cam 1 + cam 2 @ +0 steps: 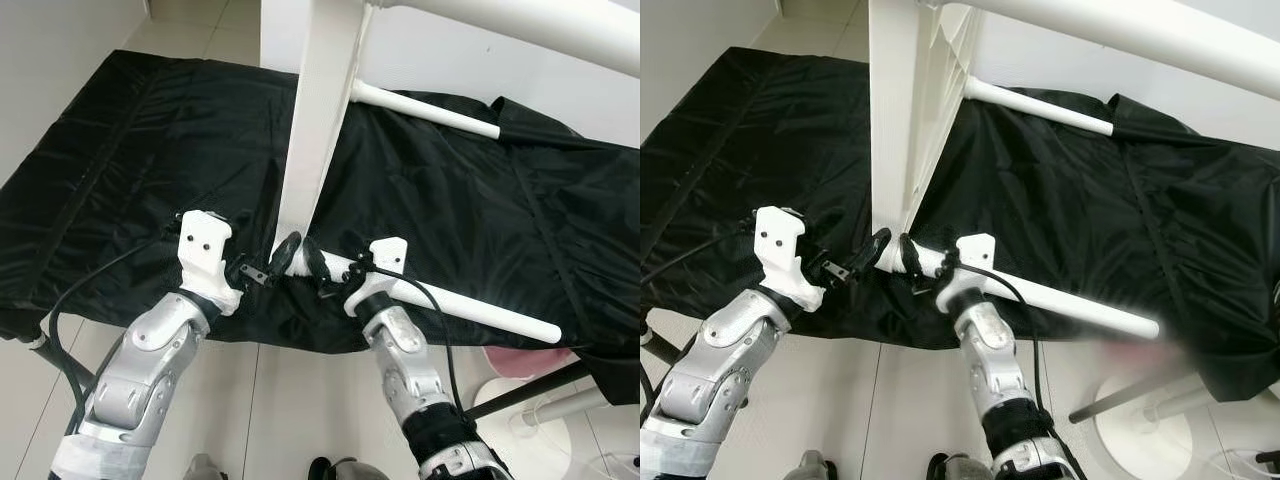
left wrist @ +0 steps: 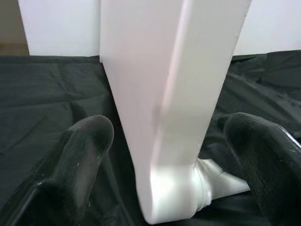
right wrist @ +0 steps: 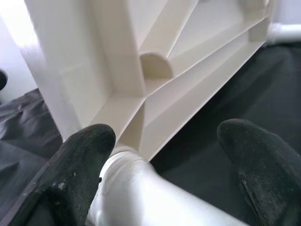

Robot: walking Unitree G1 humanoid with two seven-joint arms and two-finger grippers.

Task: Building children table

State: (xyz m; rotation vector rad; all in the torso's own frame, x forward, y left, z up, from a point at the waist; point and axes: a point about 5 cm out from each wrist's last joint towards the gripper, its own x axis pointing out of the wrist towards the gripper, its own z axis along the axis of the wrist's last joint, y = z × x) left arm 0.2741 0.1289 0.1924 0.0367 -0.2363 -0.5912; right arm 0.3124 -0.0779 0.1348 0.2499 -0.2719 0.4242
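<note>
A smooth, faintly glossy white plastic tabletop (image 1: 320, 110) and matching plastic legs (image 1: 470, 308) rest on a creased black cloth (image 1: 150, 150) with a slight sheen, above pale glossy floor tiles (image 1: 290, 410), flanked by brushed silver metal arms (image 1: 150, 365).

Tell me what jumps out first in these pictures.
A white plastic tabletop stands on its edge on a black sheet, with a white table leg joined at its lower corner and lying out across the sheet. Both grippers meet at that joint: the left gripper with open fingers straddling the corner, the right gripper open around the leg's end.
</note>
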